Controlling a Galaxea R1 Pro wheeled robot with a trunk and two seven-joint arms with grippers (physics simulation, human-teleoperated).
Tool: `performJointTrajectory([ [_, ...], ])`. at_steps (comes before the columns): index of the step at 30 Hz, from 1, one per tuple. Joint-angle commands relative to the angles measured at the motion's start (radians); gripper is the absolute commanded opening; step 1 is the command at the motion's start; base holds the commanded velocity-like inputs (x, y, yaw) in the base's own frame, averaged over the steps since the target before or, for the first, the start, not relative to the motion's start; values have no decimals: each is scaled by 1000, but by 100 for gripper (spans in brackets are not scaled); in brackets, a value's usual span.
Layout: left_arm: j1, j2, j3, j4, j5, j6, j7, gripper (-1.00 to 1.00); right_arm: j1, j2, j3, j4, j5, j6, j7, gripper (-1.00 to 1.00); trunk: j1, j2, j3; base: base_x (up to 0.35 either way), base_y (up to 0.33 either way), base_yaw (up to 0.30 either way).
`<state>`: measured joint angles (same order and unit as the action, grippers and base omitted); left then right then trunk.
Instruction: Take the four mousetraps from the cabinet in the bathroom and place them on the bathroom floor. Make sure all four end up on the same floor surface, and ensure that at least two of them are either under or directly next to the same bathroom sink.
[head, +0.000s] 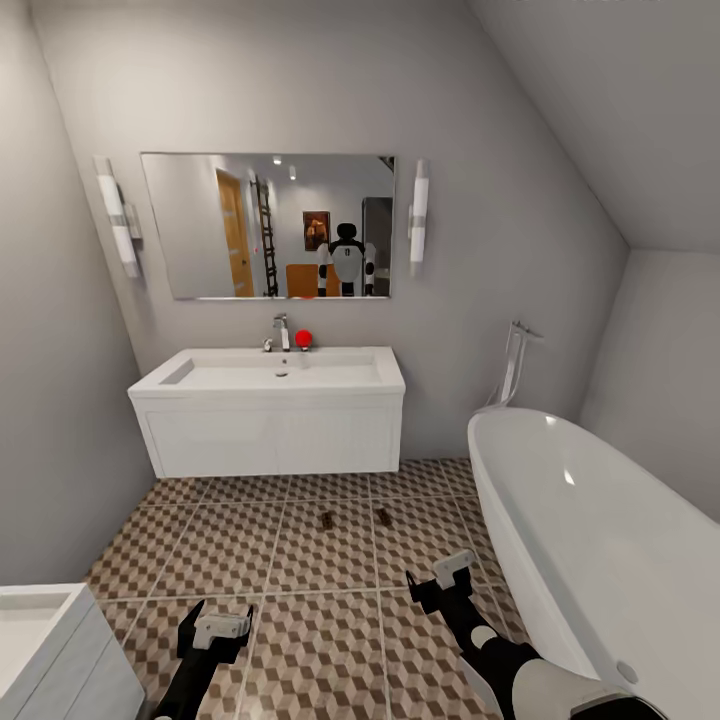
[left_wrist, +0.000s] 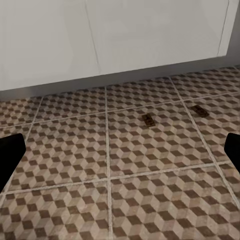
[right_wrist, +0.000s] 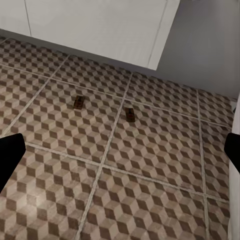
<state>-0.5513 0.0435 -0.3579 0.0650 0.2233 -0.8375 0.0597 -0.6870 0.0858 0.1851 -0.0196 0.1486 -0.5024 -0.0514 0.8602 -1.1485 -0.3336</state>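
Hovering over tiled floor, both grippers empty w/ fingers apart.
Left gripper and right gripper sit low above bathroom floor. Two mousetraps lie flat on tiles ahead, side by side but apart, in front of the white vanity under bathroom sink; bathtub to the right.

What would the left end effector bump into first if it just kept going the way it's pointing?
Probably the bathroom floor. The left end effector, open and empty, aims down at bare patterned tile short of the two mousetraps, with the white vanity beyond. Depth is hard to judge, so a shallower line might reach them.
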Motion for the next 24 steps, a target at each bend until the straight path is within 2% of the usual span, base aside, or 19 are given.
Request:
performJointTrajectory([
  [1, -1, -1, -9, 3, 1, -5, 6, 100, 0, 0, 1, 1, 8, -2, -5, 100, -4, 6, 2, 0, 0, 0],
  [24, -1, -1, -9, 4, 1, -5, 6, 100, 9, 0, 1, 1, 8, -2, -4, 100, -92, 167, 74, 0, 0, 0],
])
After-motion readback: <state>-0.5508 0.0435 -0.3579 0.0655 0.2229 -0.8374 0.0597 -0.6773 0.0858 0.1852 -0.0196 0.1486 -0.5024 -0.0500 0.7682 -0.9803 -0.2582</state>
